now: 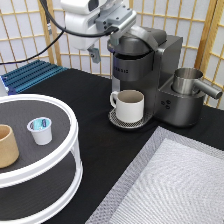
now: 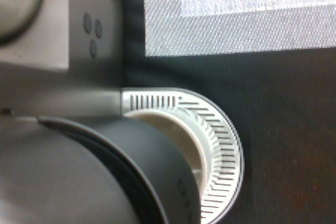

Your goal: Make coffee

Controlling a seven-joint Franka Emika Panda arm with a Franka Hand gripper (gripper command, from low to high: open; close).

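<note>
The coffee pod (image 1: 40, 130), small and white with a blue foil top, stands on the upper tier of a round white stand (image 1: 70, 150) at the exterior view's left. A cream mug (image 1: 129, 105) sits on the drip tray under the spout of the dark grey coffee machine (image 1: 150, 65). My gripper (image 1: 106, 45) hangs at the exterior view's top, right beside the machine's rounded lid, open and holding nothing. The wrist view looks down past the dark lid (image 2: 97, 170) onto the slotted drip tray (image 2: 217, 150).
A tan handleless cup (image 1: 6, 146) stands on the stand left of the pod. A metal pitcher (image 1: 188, 81) sits on the machine's right side. A grey woven mat (image 1: 170, 185) covers the bottom right. A blue rack (image 1: 30, 75) lies at the far left.
</note>
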